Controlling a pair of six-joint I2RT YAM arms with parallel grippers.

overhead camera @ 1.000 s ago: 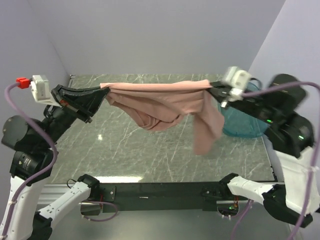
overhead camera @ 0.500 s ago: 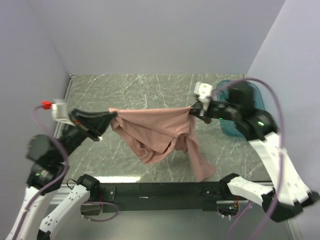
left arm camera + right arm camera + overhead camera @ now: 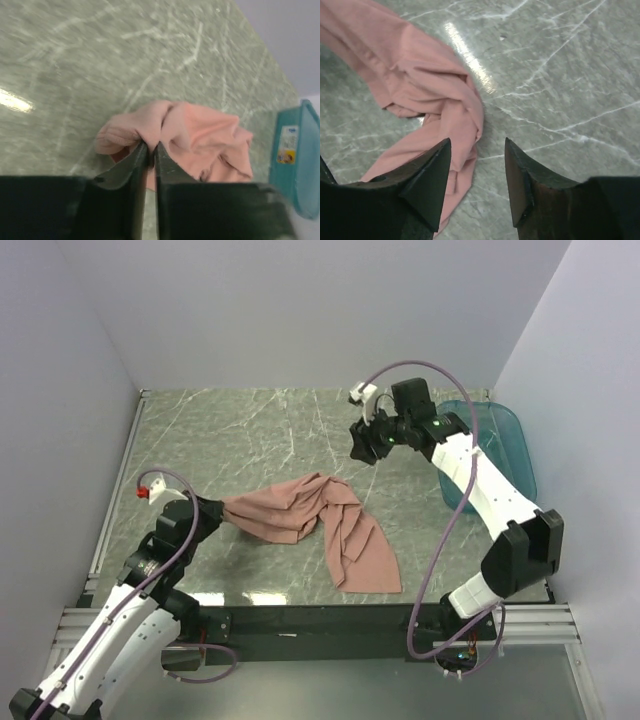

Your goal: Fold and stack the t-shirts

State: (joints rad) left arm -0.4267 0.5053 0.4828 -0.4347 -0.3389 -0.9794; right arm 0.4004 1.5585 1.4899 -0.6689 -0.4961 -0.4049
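Top external, t-shirt [image 3: 318,525]: dusty-pink, crumpled on the marble table [image 3: 250,430], lower centre of frame.
Left gripper [image 3: 214,510]: lower left, jaws almost closed, pinching the t-shirt's left end.
Right gripper [image 3: 363,443]: upper centre-right, jaws apart, empty.
Teal tub [image 3: 510,450]: right edge.

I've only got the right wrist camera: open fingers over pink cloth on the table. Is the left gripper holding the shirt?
Observer: Yes. The left wrist view shows the left gripper nearly closed, pinching an edge of the t-shirt.
Operator: Is it spread flat?
Observer: No. From the top camera, the t-shirt lies bunched on the table, with one part trailing toward the near edge.
Operator: Where's the tub?
Observer: The teal tub sits at the table's far right, apart from the t-shirt.
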